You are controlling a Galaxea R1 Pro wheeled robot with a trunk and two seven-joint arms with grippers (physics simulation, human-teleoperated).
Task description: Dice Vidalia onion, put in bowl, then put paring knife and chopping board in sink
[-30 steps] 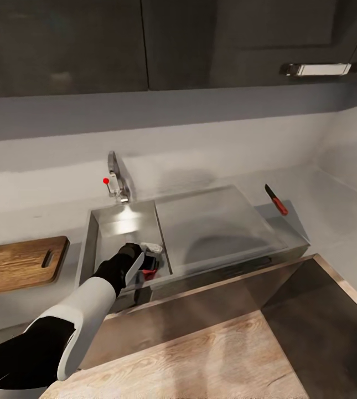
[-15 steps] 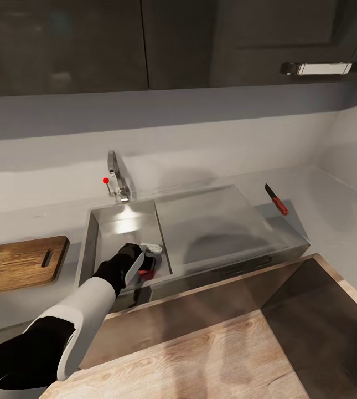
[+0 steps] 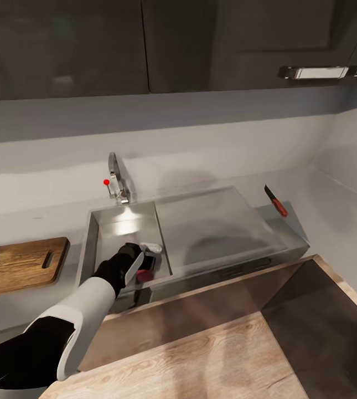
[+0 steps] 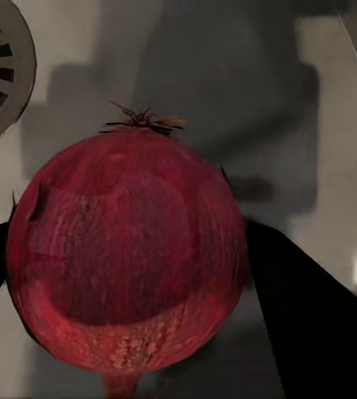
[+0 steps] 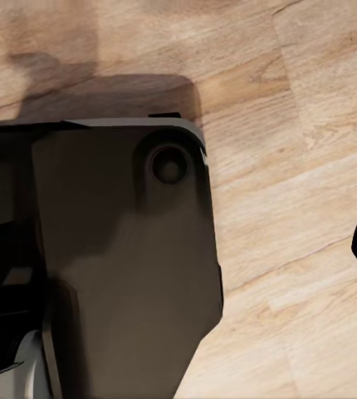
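Left jaws [image 3: 145, 266] clamped on Vidalia onion [image 4: 127, 262], root tuft toward sink [image 3: 124, 226] floor.

Dark glossy upper cabinets [image 3: 145, 44] run along the top, flat doors, two chrome bar handles [image 3: 314, 72] at the right. Below them a plain pale grey backsplash wall [image 3: 200, 138], turning a corner at the far right. Soft shadows on the wall behind the tap area. Base cabinet front [image 3: 211, 307] is brown and reflective, meeting at an angle near the right. Floor [image 3: 200, 360] is light wood-grain planks; same planking in the right wrist view [image 5: 295, 125]. Even diffuse lighting, one small bright glare spot.
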